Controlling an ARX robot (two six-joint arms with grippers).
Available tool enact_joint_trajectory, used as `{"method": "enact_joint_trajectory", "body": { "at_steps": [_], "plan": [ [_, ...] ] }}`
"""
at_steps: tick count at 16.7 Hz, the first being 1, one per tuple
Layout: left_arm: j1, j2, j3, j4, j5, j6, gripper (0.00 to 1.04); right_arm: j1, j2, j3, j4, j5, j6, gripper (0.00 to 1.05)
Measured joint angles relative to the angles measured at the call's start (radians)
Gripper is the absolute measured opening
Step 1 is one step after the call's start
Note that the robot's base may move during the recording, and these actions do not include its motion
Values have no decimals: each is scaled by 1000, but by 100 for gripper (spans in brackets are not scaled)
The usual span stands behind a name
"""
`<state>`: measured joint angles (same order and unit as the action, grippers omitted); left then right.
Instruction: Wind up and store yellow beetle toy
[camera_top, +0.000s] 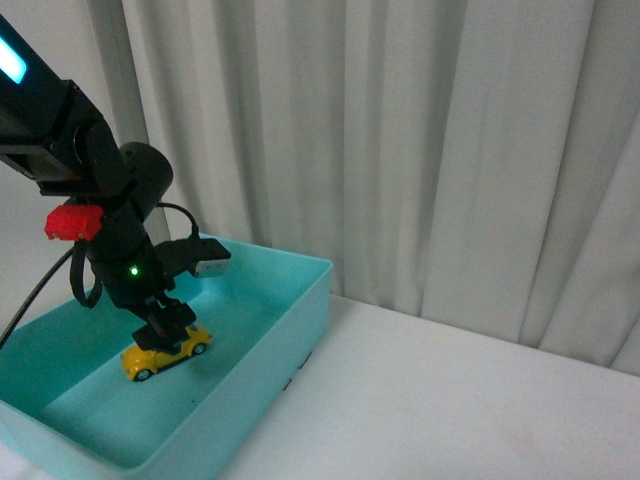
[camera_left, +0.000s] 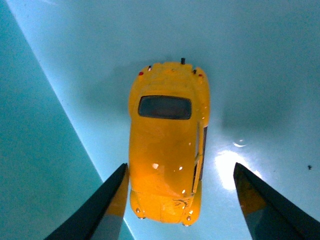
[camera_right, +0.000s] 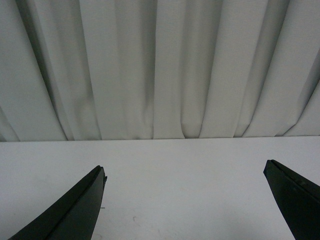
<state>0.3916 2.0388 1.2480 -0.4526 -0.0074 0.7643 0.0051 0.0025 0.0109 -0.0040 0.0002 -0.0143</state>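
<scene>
Yellow beetle toy (camera_top: 166, 352) is sitting on its wheels on the floor of the teal bin (camera_top: 310, 300), and I've got the left gripper (camera_top: 170, 318) right over it. On the left wrist view, the toy (camera_left: 167, 150) fills the middle, roof up, with its dark window (camera_left: 165, 107) and two tiny red lights at the end farther from the claw. The left gripper (camera_left: 180, 167) stands apart, one finger on each side of the car's near end. One finger (camera_left: 107, 210) is right against the car's flank, though I can't tell whether it touches. The other finger (camera_left: 260, 205) is clear of it, with bare bin floor (camera_left: 260, 75) showing in between. So nothing is clamped.

From the front, the left arm comes down into the bin from the upper left, with a red part (camera_top: 72, 222) on it and a green light (camera_top: 133, 270) glowing. The bin rests on the white table (camera_top: 450, 400) in front of a pale curtain (camera_top: 400, 150).

Right wrist view: the right gripper (camera_right: 185, 165) is spread wide with nothing between its fingers (camera_right: 75, 210), over bare table (camera_right: 175, 200) and facing the curtain (camera_right: 165, 65). I can't see that arm in the front view.
</scene>
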Motion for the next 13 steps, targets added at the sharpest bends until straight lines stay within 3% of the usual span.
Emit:
{"method": "enact_joint_trajectory", "body": {
  "at_steps": [3,7,11,12,13],
  "plan": [
    [10,-79,35,2,85,14,98,0,0,0,0,0,0,98],
    [43,-264,31,157,232,-13,98,0,0,0,0,0,0,98],
    [89,-482,-93,285,381,-92,98,0,0,0,0,0,0,98],
    [80,-554,-199,499,422,-173,93,0,0,0,0,0,0,98],
    [38,-684,-356,728,405,-332,80,0,0,0,0,0,0,98]
  ]
}}
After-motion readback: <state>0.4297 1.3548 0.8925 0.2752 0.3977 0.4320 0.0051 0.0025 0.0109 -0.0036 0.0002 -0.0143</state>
